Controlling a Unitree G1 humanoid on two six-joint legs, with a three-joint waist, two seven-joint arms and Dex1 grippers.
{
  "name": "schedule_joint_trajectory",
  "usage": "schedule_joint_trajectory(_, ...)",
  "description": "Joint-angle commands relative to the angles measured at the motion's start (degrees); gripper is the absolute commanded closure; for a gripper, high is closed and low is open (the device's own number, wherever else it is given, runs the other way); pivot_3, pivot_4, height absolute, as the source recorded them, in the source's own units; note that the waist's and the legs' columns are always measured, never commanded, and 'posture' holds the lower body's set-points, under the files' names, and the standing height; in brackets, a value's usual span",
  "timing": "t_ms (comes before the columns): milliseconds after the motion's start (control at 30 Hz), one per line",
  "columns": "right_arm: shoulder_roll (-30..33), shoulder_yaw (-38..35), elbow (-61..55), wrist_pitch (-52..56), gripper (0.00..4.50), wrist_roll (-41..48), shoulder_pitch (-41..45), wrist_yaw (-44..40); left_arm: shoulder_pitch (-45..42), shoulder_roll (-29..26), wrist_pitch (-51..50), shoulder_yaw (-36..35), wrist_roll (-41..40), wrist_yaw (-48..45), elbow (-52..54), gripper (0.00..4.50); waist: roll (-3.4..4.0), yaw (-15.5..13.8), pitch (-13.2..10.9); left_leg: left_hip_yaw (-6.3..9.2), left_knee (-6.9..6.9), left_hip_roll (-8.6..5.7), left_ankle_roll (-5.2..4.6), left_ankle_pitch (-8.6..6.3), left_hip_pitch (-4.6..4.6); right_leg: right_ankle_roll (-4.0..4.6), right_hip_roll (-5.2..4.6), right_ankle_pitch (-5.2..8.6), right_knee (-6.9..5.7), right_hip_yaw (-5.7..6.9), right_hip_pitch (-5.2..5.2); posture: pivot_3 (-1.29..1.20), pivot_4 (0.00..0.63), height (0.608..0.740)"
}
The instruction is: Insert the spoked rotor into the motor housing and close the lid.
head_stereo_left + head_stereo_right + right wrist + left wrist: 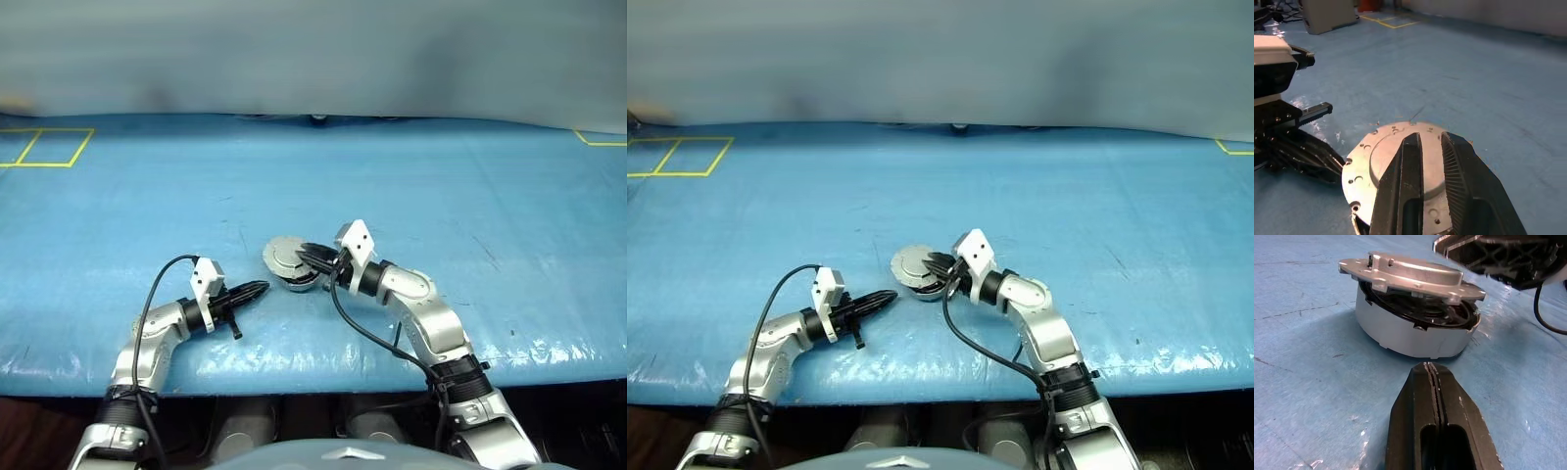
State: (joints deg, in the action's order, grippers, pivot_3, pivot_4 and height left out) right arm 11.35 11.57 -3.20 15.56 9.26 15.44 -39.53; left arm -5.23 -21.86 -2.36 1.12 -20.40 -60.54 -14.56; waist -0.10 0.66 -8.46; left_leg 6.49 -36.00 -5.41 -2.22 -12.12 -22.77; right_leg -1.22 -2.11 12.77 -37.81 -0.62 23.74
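Grey lid (1410,276) tilts over housing (1410,335); left pincer (1432,369) closed empty, right pincer (1431,142) slightly parted.

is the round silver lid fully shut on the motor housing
Not fully: round silver lid sits tilted above the silver housing, a gap exposing the black rotor ring.

Blue table (411,176), grey wall (313,49)

Below the right claw (1431,147), the lid (1410,276) hides most of the motor housing's (1410,333) inside; the spoked rotor (1425,313) shows as a black sliver.
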Motion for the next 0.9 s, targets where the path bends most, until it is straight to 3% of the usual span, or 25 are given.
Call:
schedule_joint_trajectory(33, 0.0, 2.6, -3.4, 1.2, 3.42, -2.4, 0.0, 2.3, -0.5, 0.4, 0.8, 0.0, -0.5, -0.2, 1.6, 4.5, 0.0, 0.0, 0.0, 0.0, 0.01, 0.0, 0.0, 0.0, 0.0, 0.0, 0.0, 0.0, 0.0, 0.0, 0.0, 0.0, 0.15, 0.74)
schedule_joint_trajectory(367, -3.0, 4.4, 0.0, 1.7, 0.34, -2.4, 1.5, 5.0, -0.3, 1.0, 1.5, 0.0, -0.6, -0.4, 1.5, 4.5, 0.0, 0.0, 0.0, 0.0, 0.0, 0.01, 0.01, 0.01, 0.0, 0.01, 0.01, 0.01, 0.03, 0.0, -0.01, 0.0, 0.15, 0.74)
schedule_joint_trajectory(900, -3.8, 3.8, 3.7, 2.8, 0.34, -1.5, 1.0, 5.5, 0.1, 1.3, 2.9, 0.1, 0.0, -0.8, 0.8, 4.5, 0.0, 0.1, 0.0, 0.0, 0.03, 0.03, 0.01, 0.01, 0.0, 0.03, 0.04, 0.02, 0.02, 0.0, -0.01, 0.0, 0.15, 0.74)
